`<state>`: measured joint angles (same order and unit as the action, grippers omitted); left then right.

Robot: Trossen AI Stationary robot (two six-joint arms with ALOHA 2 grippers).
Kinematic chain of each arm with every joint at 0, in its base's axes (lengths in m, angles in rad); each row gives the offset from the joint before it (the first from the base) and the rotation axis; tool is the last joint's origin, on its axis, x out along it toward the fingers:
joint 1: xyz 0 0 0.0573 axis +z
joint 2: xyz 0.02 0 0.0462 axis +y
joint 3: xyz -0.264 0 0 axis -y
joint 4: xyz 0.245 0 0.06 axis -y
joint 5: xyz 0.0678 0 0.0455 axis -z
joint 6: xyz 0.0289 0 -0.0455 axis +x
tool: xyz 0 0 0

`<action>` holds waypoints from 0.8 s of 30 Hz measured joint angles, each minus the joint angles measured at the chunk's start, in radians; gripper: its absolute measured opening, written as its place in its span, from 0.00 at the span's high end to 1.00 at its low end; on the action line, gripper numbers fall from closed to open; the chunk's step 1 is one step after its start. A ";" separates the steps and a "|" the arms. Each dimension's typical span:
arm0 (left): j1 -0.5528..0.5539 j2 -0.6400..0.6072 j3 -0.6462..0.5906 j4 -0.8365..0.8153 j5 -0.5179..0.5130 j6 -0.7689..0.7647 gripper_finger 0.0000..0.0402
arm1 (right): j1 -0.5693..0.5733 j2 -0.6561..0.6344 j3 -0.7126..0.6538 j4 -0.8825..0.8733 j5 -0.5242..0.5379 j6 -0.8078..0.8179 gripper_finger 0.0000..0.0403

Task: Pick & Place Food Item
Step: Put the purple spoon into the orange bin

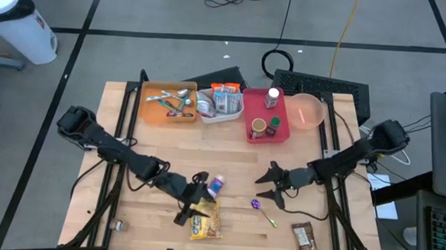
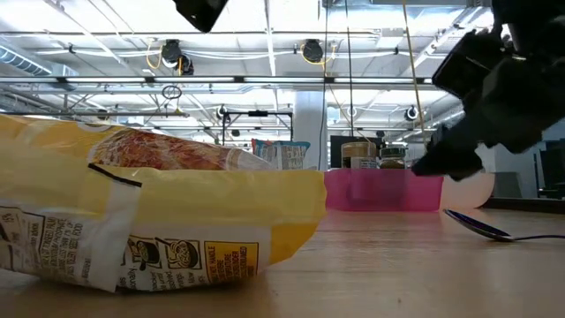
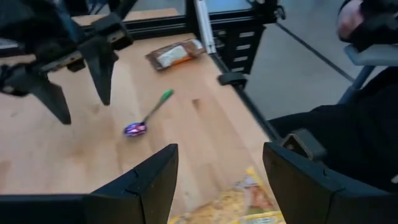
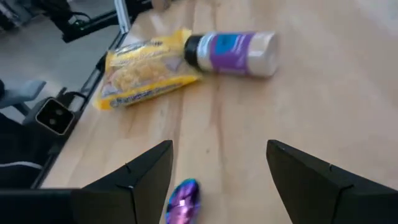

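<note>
While my overhead camera flattens it, the low view shows the yellow noodle packet (image 2: pixel 150 212) bulging off the wooden table (image 1: pixel 229 152), lying near the front edge. Its long axis runs front to back, tilted slightly. My left gripper (image 1: pixel 191 202) hangs over its far end, jaws spread, holding nothing. My right gripper (image 1: pixel 273 183) hovers open, empty, above the purple-bowled spoon (image 4: pixel 181 201). Ceiling lights and trusses fill the room behind.

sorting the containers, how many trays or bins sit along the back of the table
3, in a row: orange tray on the left, white tray in the middle, pink bin on the right. The pink bowl beside it isn't counted.
</note>
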<state>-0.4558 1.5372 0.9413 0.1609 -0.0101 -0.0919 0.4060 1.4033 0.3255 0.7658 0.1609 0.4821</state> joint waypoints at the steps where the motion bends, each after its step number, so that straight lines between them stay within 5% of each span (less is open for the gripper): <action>1: -0.010 0.000 0.000 0.004 0.000 -0.003 0.39 | 0.007 0.037 0.005 0.025 -0.001 0.018 0.38; 8: -0.078 0.000 0.000 0.006 -0.075 -0.039 0.39 | 0.048 0.249 0.050 0.226 -0.001 0.041 0.38; 14: -0.112 0.000 0.000 0.008 -0.104 -0.040 0.39 | 0.067 0.355 0.099 0.218 -0.007 0.100 0.38; 24: -0.119 0.000 0.000 -0.001 -0.114 -0.046 0.39 | 0.094 0.398 0.110 0.217 -0.061 0.128 0.38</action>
<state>-0.5747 1.5372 0.9409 0.1601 -0.1242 -0.1375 0.4999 1.8015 0.4358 0.9829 0.0998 0.6106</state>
